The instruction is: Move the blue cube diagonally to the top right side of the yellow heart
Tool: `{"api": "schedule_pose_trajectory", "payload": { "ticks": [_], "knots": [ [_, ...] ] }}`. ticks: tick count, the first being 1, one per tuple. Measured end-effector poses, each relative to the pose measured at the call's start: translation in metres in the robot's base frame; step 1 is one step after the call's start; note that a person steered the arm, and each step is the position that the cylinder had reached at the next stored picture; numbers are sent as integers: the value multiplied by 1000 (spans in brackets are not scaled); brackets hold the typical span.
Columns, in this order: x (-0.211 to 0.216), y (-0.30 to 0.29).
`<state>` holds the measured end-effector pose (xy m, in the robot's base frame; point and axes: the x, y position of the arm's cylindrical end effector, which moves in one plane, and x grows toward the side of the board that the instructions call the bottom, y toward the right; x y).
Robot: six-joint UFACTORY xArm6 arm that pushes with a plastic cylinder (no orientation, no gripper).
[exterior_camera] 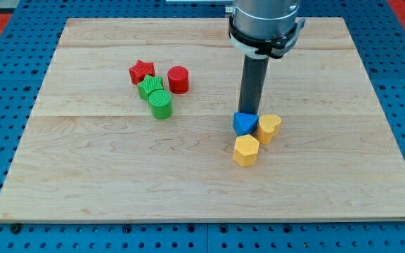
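Observation:
The blue cube (244, 124) sits right of the board's centre, touching the yellow heart (268, 128) on its right. A yellow hexagon (245, 150) lies just below the two, touching or nearly touching them. My tip (249, 113) stands at the blue cube's top edge, right against it, on the side toward the view's top. The rod rises straight up to the arm's body at the view's top.
A cluster lies at the upper left: a red star (141, 71), a red cylinder (178, 79), a green block (150, 87) and a green cylinder (160, 104). The wooden board (83, 176) is ringed by a blue perforated table.

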<state>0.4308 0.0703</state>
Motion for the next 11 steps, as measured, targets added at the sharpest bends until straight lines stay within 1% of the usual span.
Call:
{"api": "schedule_pose_trajectory", "payload": {
  "ticks": [1,2,3,4,5,6,7,8,9,10,11],
  "knots": [
    [-88,69],
    [-206,123],
    [-235,87],
    [-182,22],
    [-126,-11],
    [-140,48],
    [-152,62],
    [-138,120],
    [-114,149],
    [-56,102],
    [-43,65]
  ]
}}
